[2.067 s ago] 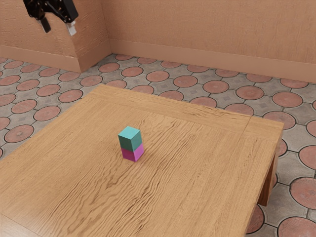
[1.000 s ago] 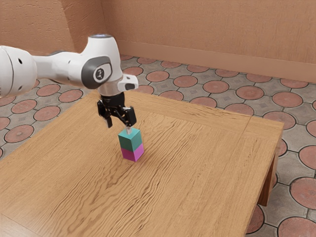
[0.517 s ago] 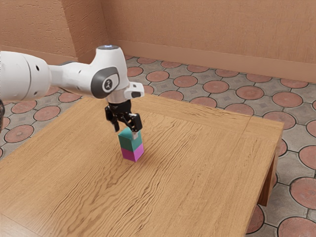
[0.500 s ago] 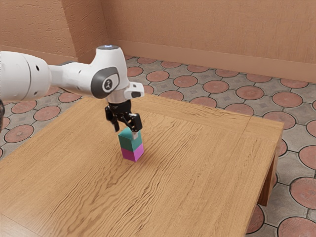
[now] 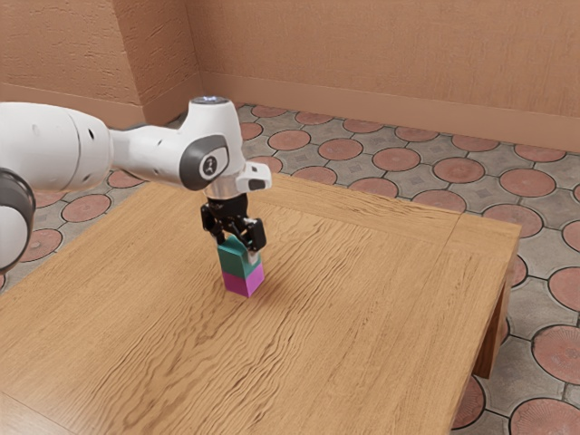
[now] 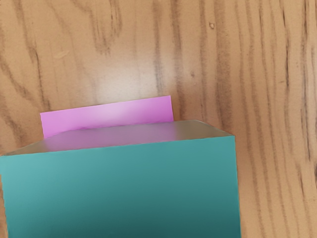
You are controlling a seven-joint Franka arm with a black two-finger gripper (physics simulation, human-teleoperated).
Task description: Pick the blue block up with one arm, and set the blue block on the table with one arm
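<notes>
Claw [image 5: 237, 249] astride teal block [image 5: 236, 263], (magenta block [image 5: 240, 285] beneath)

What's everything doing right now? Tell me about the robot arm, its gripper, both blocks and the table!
Robot arm: reaching out over the table, bent downward at its hand end.
Gripper: down at the top block; can't tell whether it grips yet.
Teal block: sitting on the pink one, not on the table.
Pink block: on the table, underneath the teal one.
Table: standing, holding up the stack.
</notes>
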